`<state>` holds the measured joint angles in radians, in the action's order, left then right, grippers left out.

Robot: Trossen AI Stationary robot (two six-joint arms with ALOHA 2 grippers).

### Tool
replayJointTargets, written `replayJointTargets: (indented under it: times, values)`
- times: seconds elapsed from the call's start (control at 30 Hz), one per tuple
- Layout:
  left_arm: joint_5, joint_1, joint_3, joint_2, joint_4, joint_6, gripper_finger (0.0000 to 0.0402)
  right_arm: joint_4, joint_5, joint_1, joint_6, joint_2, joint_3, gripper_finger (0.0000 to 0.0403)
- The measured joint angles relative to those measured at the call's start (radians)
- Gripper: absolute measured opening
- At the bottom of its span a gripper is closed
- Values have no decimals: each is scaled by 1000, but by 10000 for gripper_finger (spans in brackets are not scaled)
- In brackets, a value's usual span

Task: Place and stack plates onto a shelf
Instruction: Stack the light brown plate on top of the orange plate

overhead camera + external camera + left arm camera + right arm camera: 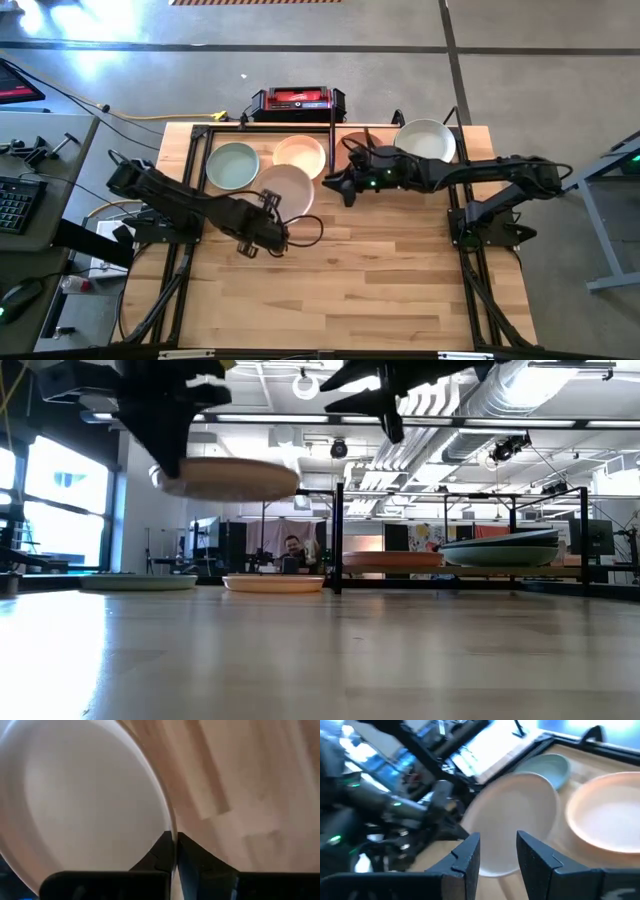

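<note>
My left gripper (268, 222) is shut on a beige-pink plate (288, 188), which it holds up in the air left of the table's middle; the plate also shows in the low view (228, 478). My right gripper (497, 852) is open and empty, just right of that plate (512, 820) and above the table. On the far half of the table, inside the shelf's black rod frame (331, 125), lie a pale green plate (232, 165), a cream plate (301, 155), a terracotta plate (356, 139) and an off-white plate on a stack (425, 140). My left gripper pinches the plate's rim (171, 827) between its two fingers, one on the upper face and one on the underside. The fingers come steeply down from the table's near left side. The plate is lifted clear of the table and nearly level.
A red-and-black box (297, 100) stands beyond the table's far edge. The shelf's central upright (340, 535) stands between the plate groups. The near half of the wooden table (340, 290) is bare. A person (292, 550) shows in the room behind.
</note>
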<state>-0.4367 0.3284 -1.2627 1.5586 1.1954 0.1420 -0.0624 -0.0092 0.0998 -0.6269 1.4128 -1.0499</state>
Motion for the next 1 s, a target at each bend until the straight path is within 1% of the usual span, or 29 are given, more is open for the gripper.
replayJointTargets:
  times: [0.17,0.27,0.37,0.43,0.67,0.77,0.87,1.0]
  values:
    - [-131,24,-38,0,38,166,3,268,94,0,-52,0,-121,110]
    - [-220,41,-54,0,37,248,3,354,127,0,-83,0,-164,110]
    - [-302,54,-62,0,29,310,3,376,140,-7,-125,0,-169,110]
    - [-328,55,-62,0,30,341,3,375,141,-17,-140,0,-169,110]
    - [-340,55,-62,0,28,372,3,377,221,-62,-143,0,-169,110]
    - [-378,55,-62,0,26,377,3,377,243,-63,-143,3,-169,110]
    - [-413,55,-62,0,23,410,3,377,247,-62,-143,5,-169,110]
    - [-423,54,-62,0,6,429,3,375,246,-63,-143,5,-169,110]
